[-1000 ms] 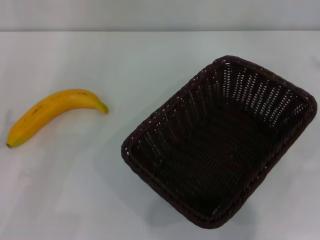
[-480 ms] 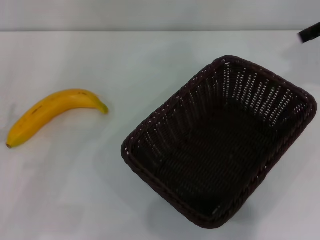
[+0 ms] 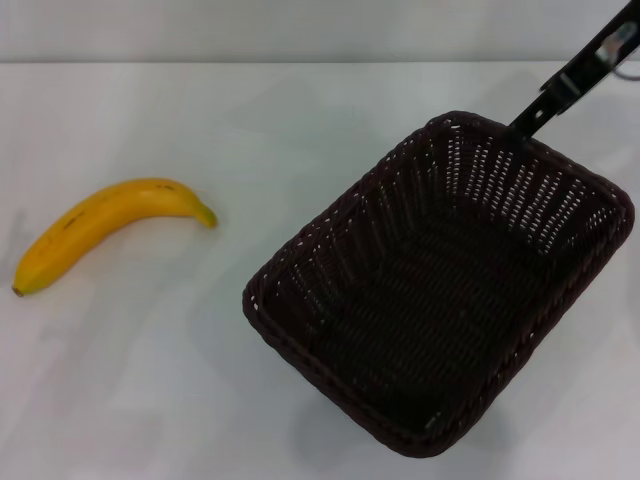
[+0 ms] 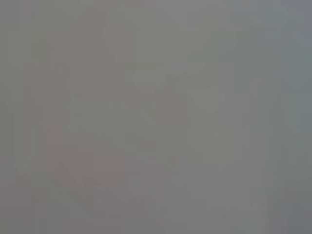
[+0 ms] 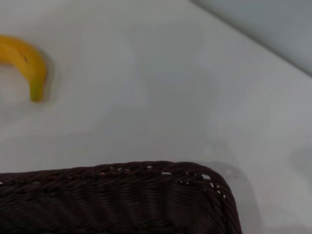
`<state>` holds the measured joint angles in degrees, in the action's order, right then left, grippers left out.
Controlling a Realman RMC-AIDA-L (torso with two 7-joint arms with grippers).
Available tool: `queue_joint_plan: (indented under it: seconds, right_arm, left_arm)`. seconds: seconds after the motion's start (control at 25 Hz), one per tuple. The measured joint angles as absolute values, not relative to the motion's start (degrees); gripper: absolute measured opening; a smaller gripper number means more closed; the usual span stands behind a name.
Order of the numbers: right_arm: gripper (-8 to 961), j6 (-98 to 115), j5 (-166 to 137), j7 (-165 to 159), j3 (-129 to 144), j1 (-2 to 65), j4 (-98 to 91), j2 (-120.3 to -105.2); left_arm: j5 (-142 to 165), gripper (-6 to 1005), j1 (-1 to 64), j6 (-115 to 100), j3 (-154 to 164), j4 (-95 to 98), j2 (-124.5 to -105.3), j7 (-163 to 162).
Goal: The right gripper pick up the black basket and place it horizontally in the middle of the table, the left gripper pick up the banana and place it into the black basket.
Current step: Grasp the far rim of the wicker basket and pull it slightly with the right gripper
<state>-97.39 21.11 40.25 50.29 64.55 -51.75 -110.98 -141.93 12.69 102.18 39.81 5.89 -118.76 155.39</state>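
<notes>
The black basket [image 3: 440, 290] sits askew on the right half of the white table [image 3: 200, 400], its long side running diagonally, and it holds nothing. The banana [image 3: 105, 230] lies on the table at the left, apart from the basket. My right gripper [image 3: 530, 115] reaches in from the top right corner, its black tip just above the basket's far rim. The right wrist view shows the basket's braided rim [image 5: 122, 195] close below and the banana's tip [image 5: 29, 68] farther off. My left gripper is out of view; the left wrist view is plain grey.
The table's far edge [image 3: 300, 62] meets a grey wall. Bare white tabletop lies between the banana and the basket.
My right gripper has come in from the top right corner and down to the basket's far rim. The basket and the banana have not moved.
</notes>
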Motion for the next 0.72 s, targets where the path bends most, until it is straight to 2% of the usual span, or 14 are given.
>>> queue_joint_plan:
  seconds: [0.16, 0.4, 0.72]
  right_arm:
    - [868, -94.4, 17.3, 40.1, 50.6, 66.6, -47.5, -112.11]
    - [868, -91.8, 15.0, 39.4, 51.3, 67.5, -43.5, -112.41]
    - [844, -87.8, 11.7, 36.9, 53.1, 68.8, -39.0, -113.75]
  left_arm:
    - [-141.9, 860, 12.5, 102.1, 39.8, 6.4, -118.70, 155.4]
    - [-140.6, 860, 12.7, 102.2, 39.9, 8.0, -118.65, 155.3]
    - [-140.4, 860, 13.0, 100.6, 39.9, 8.5, -118.68, 155.3]
